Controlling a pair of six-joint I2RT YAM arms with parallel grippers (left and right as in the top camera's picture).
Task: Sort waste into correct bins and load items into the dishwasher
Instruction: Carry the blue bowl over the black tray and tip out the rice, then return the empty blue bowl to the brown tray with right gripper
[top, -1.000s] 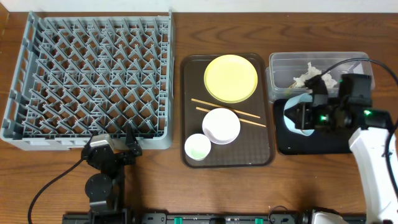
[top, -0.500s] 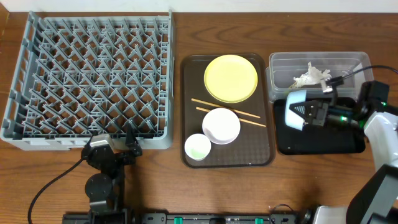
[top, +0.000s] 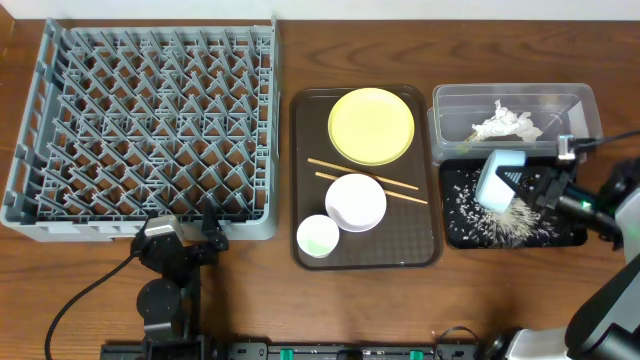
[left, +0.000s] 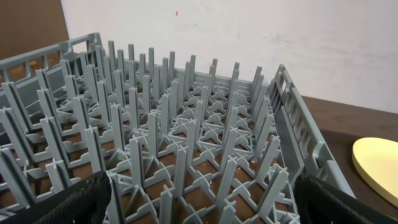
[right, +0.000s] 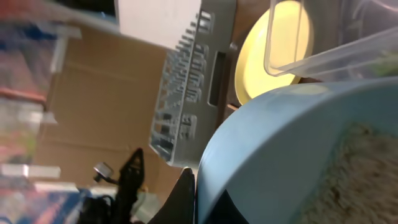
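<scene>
My right gripper (top: 527, 187) is shut on the rim of the light blue bowl (top: 497, 178), tipped over the glossy black tray (top: 460, 235). Whitish rice scraps (top: 500, 222) spill from the bowl and lie scattered in the tray. In the right wrist view the bowl (right: 292, 149) fills the lower right of the frame with rice (right: 367, 180) inside. The crumpled napkin (top: 505, 124) lies in the clear tub (top: 450, 98). The yellow plate (top: 371, 125), chopsticks (top: 366, 177), white bowl (top: 355, 202) and small cup (top: 318, 236) sit on the brown tray. My left gripper (top: 190, 246) is open by the grey rack (top: 60, 200).
The brown serving tray (top: 302, 255) lies between the rack and the bins. The rack's pegs (left: 186, 143) fill the left wrist view, with the yellow plate's edge (left: 376, 165) at right. The left arm base sits at the table's front edge.
My right gripper has swung the light blue bowl rightward and tipped it further. Rice now pours out and covers the black tray. The left arm has not moved.
</scene>
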